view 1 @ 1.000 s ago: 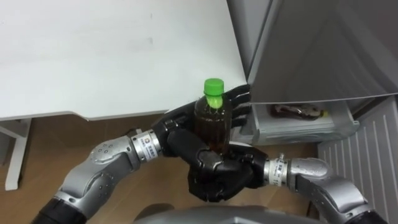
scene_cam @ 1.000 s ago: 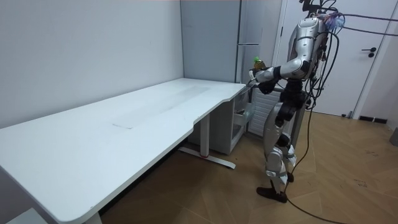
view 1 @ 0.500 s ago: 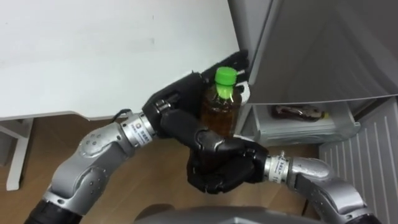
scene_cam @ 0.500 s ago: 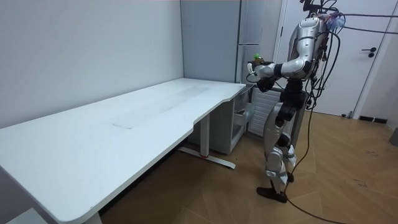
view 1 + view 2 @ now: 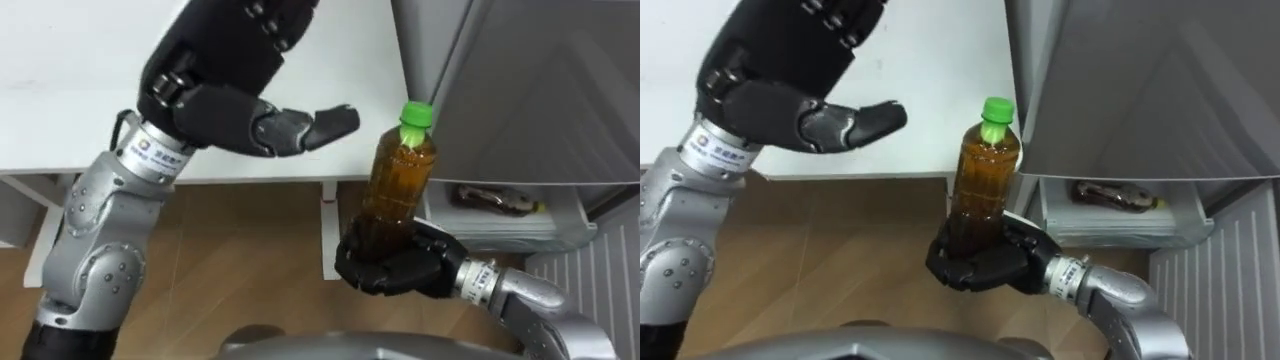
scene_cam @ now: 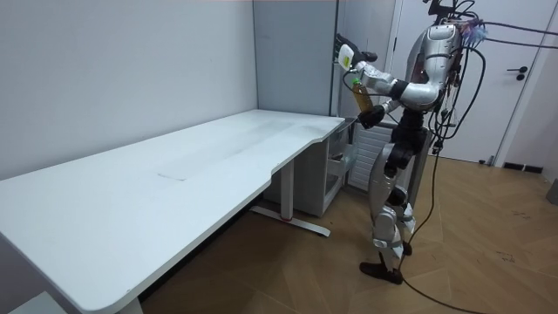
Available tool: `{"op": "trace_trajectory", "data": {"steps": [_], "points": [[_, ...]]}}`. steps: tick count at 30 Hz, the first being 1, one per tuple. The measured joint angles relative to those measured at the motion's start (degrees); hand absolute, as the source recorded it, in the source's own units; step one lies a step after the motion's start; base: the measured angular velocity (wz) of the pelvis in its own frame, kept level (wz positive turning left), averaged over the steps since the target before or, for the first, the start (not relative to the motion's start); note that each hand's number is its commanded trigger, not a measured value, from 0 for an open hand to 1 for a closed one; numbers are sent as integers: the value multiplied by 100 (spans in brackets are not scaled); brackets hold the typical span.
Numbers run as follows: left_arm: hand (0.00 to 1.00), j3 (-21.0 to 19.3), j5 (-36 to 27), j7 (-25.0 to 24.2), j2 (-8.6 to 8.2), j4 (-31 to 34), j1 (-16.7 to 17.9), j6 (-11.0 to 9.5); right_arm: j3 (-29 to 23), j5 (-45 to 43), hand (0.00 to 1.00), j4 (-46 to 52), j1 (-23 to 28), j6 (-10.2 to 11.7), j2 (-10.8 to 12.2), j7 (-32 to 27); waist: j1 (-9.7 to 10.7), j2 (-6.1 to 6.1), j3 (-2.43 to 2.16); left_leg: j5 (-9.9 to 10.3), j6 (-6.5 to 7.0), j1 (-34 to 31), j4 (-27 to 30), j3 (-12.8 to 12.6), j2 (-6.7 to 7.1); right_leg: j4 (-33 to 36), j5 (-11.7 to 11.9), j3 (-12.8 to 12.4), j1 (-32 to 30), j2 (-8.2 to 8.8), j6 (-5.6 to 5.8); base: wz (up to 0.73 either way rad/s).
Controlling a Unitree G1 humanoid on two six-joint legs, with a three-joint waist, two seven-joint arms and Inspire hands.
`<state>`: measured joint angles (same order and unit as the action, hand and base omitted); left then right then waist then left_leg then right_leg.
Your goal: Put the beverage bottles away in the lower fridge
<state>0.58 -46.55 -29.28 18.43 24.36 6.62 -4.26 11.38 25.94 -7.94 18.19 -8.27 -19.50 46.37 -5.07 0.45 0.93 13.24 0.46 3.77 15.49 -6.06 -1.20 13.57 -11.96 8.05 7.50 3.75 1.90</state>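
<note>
Amber tea bottle (image 5: 400,170), one, green-capped, stands upright in the right hand (image 5: 395,265), whose fingers curl round its base beside the grey fridge (image 5: 540,90). The left hand (image 5: 225,90) is held high over the white table (image 5: 60,120), fingers straight, clear of the bottle. One brown item (image 5: 490,197) lies in the open fridge drawer (image 5: 520,232).

R hand (image 5: 392,265) grips 1 bottle (image 5: 398,175) upright.
L hand (image 5: 225,80) over table (image 5: 60,110), fingers straight; fridge (image 5: 540,90) drawer (image 5: 505,232) holds maybe another drink (image 5: 490,197).
</note>
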Motion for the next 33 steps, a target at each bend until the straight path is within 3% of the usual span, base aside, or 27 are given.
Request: {"op": "trace_trajectory", "data": {"steps": [8,11,14,16,19,21,24,28,33], "points": [[0,-1213,135,553,-10,437,220,-285,-590,-383,100,0,273,82,198,16,-123,35,-10,-7,-8,62,-71,34,12,-83,1,177,83,20,1,2],[0,-1820,214,1077,-22,508,299,-378,-892,-394,100,3,407,89,242,18,-211,57,-25,-6,-10,93,-98,19,10,-99,2,192,108,16,2,0],[0,-2354,238,1621,-175,512,365,-571,-1112,-396,100,1,626,138,268,2,-342,81,-37,-15,-20,233,-118,11,11,-109,1,244,195,19,2,0],[0,-2783,473,2098,-404,529,595,-736,-1213,-528,100,0,793,152,386,-2,-404,101,-56,-16,-23,390,-213,24,16,-164,1,301,304,18,3,-2],[0,-3123,638,2898,-445,528,775,-841,-1302,-594,100,0,873,162,401,-24,-508,113,-57,-18,-28,372,-241,66,25,-207,1,360,384,18,3,5],[0,-3289,676,3411,-447,529,889,-962,-1322,-618,100,1,900,198,400,-64,-576,114,-65,-24,-35,376,-244,102,30,-206,0,396,361,21,3,8],[0,-3605,680,4118,-447,373,1156,-1109,-1320,-622,100,3,966,200,407,-178,-672,129,-113,-35,-45,382,-261,155,41,-209,-6,461,361,25,12,7],[0,-3796,676,5167,-447,-315,1231,-1098,-1259,-612,100,40,1024,166,428,-629,-921,138,-124,-42,-51,372,-206,169,48,-296,-1,511,394,24,2,2],[0,-3639,775,6189,-450,-1517,1556,-940,-1107,-518,100,73,998,27,491,-1215,-943,113,-121,-42,-48,396,-247,306,100,-409,-5,629,531,40,9,13]]}}
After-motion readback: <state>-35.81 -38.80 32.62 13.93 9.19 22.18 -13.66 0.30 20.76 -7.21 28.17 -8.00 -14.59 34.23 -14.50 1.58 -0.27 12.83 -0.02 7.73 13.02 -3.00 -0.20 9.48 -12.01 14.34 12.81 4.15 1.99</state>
